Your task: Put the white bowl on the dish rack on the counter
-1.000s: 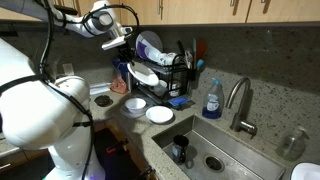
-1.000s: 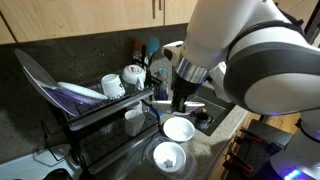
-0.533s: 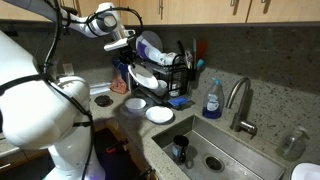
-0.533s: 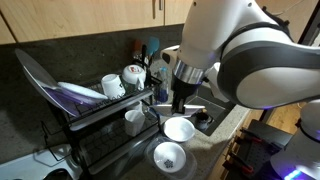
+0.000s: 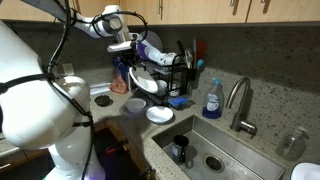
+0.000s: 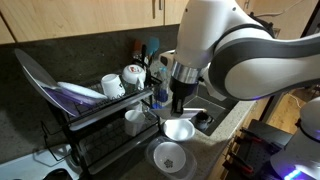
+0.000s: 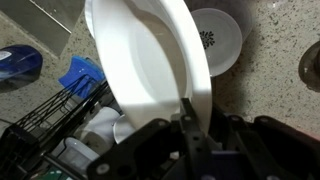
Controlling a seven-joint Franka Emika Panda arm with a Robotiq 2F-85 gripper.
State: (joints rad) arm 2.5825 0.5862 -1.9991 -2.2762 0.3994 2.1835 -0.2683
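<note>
White bowl (image 7: 150, 70) hung tilted from the gripper (image 7: 188, 122), jaws pinched tight on its rim, inside face turned to the wrist camera. We judged it lifted clear of the counter (image 7: 270, 75), though the exterior views were too small to confirm the gap. It sat just beside the dish rack (image 6: 95, 105), near the lower tier. Another white dish (image 7: 215, 40) lay flat on the stone close by, not touching it. Rack wires showed below the bowl in the wrist view, with a cup (image 7: 100, 125) already in there.

Step in hand, as we read it: grasp done, carry to the rack under way, placement not yet done.

Next move, our call: bring the bowl over a free spot on a tier, level or angle it so it seats between the wires, lower it, then let go. We flagged a thin rim pinch on a tilted bowl, so it could swing or slip. We also flagged a crowded rack, so the cup needs clearance.
</note>
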